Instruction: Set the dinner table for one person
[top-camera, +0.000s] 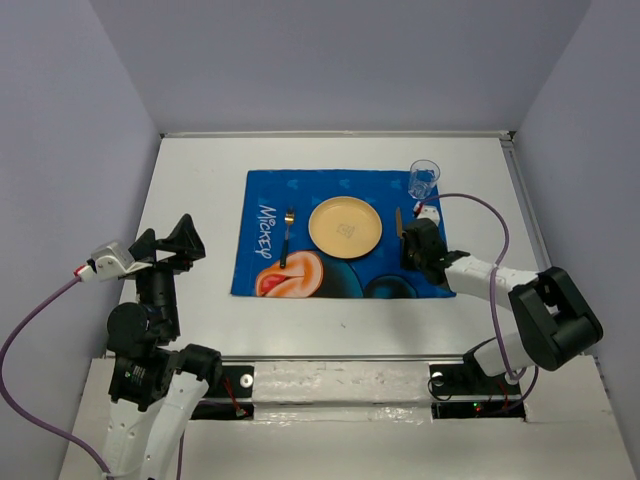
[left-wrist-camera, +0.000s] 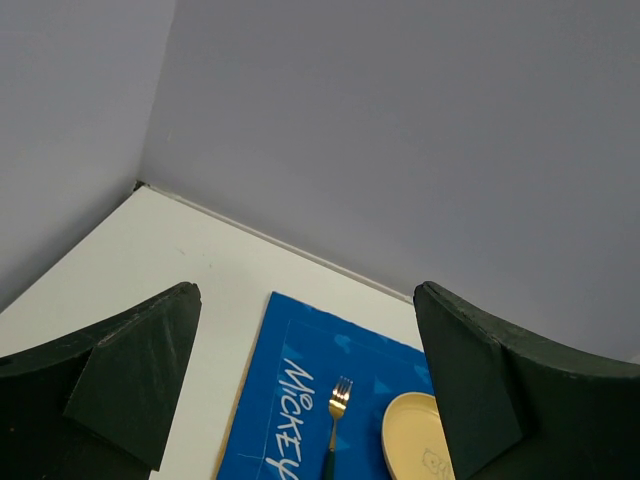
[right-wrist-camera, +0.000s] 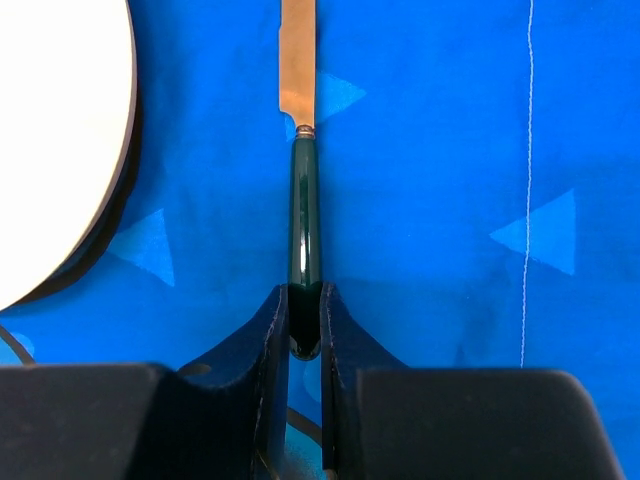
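The bench (top-camera: 190, 200) is a rigid, fixed white top that nothing here needs to grip. It simply carries the setting and fills the ground under both arms. The piece that calls for handling is the knife (right-wrist-camera: 304, 210). It looks light and stiff, with a glossy dark green handle that is likely slippery, so a hold low on the handle suits it better than one on the thin blade. The right tool (right-wrist-camera: 305, 300) stands narrow, its two fingers pinched on the butt end of that handle. The knife lies flat on the blue placemat (top-camera: 300, 190), just right of the yellow plate (top-camera: 345, 225), with its blade pointing toward the far edge. A clear glass (top-camera: 423, 178) stands beyond it at the mat's far right corner, and a fork (top-camera: 287, 235) lies left of the plate. The left tool (top-camera: 168, 242) hangs wide and empty above the bare bench, well left of the mat.
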